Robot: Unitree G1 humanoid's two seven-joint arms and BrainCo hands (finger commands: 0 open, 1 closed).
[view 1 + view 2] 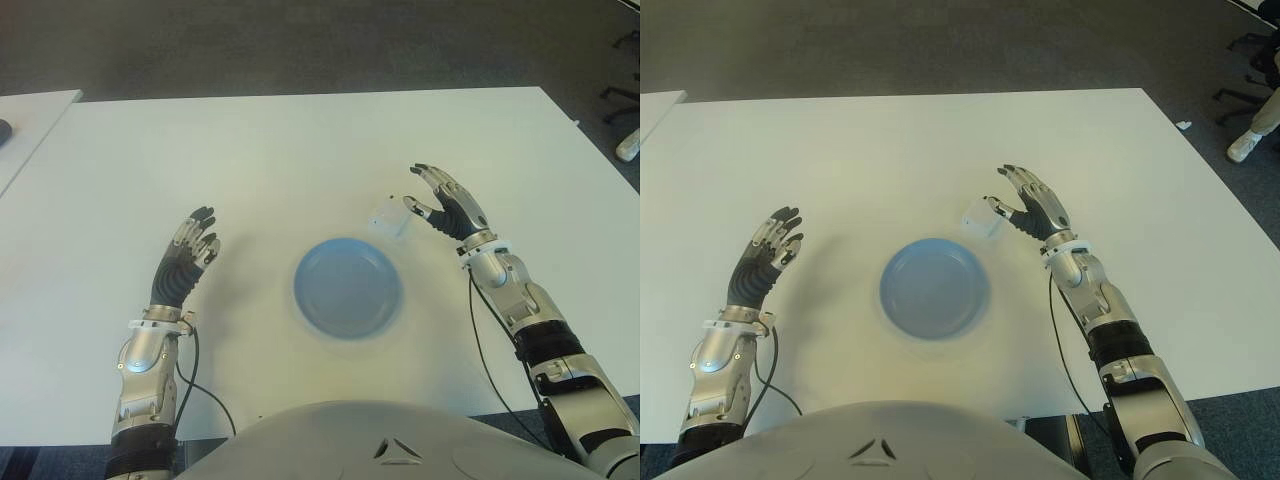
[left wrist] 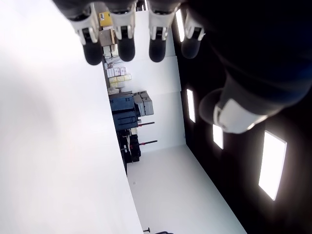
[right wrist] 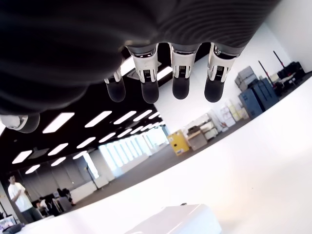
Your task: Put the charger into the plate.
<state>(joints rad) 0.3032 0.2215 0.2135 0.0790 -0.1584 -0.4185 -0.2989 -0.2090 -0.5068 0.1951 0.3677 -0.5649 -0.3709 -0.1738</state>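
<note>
The right robot hand (image 1: pixel 447 204) is extended over the white worktop (image 1: pixel 270 150), palm turned toward the small white cube-shaped charger (image 1: pixel 388 219), fingers spread and holding nothing. The thumb lies just beside the charger; contact cannot be confirmed. The charger sits on the worktop just beyond the round blue plate's (image 1: pixel 347 286) far right rim, outside it. The left robot hand (image 1: pixel 190 255) shows well left of the plate, fingers loosely extended, empty. The right wrist view shows four straightened fingers (image 3: pixel 180 78) above the charger's top edge (image 3: pixel 175 222); the left wrist view shows fingers, bare worktop and the room beyond.
</note>
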